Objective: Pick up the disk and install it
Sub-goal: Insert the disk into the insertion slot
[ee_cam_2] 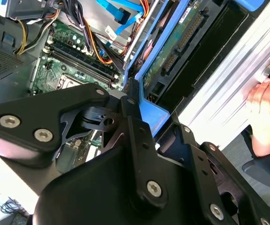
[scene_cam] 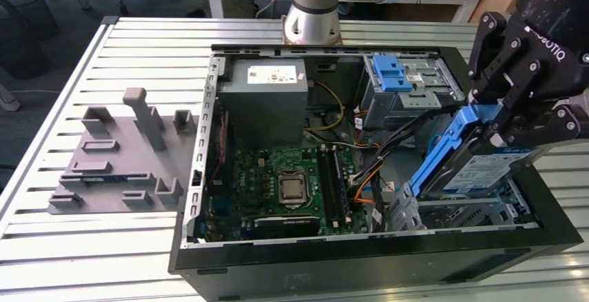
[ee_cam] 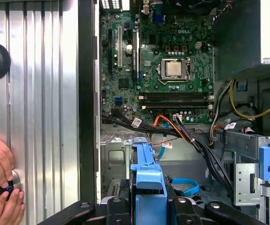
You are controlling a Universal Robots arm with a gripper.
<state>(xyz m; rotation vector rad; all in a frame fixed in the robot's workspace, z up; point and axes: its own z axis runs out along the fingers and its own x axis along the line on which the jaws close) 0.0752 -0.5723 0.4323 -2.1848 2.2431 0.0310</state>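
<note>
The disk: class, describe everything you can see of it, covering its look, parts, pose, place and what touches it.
The disk is a flat silver drive with a blue-and-white label, framed by a blue plastic bracket. It stands tilted. The black gripper clamps its upper end, and its lower end reaches the metal bay in the open computer case, on the exterior view's right. The second wrist view shows its green circuit-board underside.

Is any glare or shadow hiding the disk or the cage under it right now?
Exterior view: even light; the disk in the gripper and the drive cage beneath show without glare. First wrist view: the slatted table glares bright, the motherboard is evenly lit, the power supply sits dark. Second wrist view: table slats wash out white.
</note>
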